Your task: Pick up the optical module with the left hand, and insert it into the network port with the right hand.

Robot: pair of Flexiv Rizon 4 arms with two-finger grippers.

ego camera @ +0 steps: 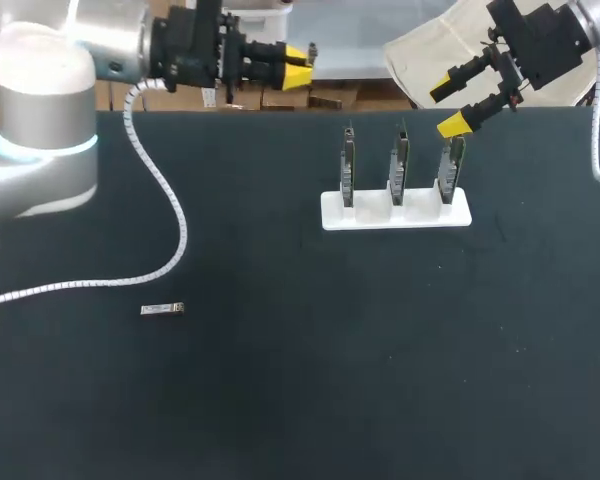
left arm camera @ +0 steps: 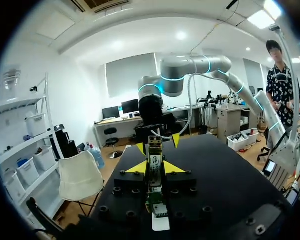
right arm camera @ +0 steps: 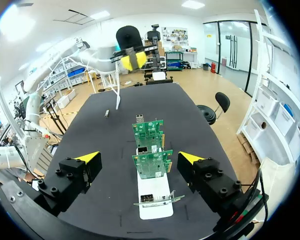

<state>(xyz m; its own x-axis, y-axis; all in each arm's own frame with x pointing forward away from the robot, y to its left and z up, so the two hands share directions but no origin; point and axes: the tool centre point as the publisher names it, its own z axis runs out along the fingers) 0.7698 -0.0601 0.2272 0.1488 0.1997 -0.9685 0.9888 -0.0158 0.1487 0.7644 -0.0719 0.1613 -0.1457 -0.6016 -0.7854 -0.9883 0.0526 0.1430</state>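
the small metal module lies flat on the black bench, well apart from the white rack holding three upright green boards. left hand is nearly closed, holding an object; right hand is open and empty.

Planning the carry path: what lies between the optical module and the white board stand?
Only bare table from optical module to white stand, in the head view.

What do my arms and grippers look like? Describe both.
The left arm and right arm are rounded silver-grey; the left has a white cap and glowing cyan ring. A white coiled cable trails from each. The left gripper and right gripper are black and blocky, with yellow-tipped fingers.
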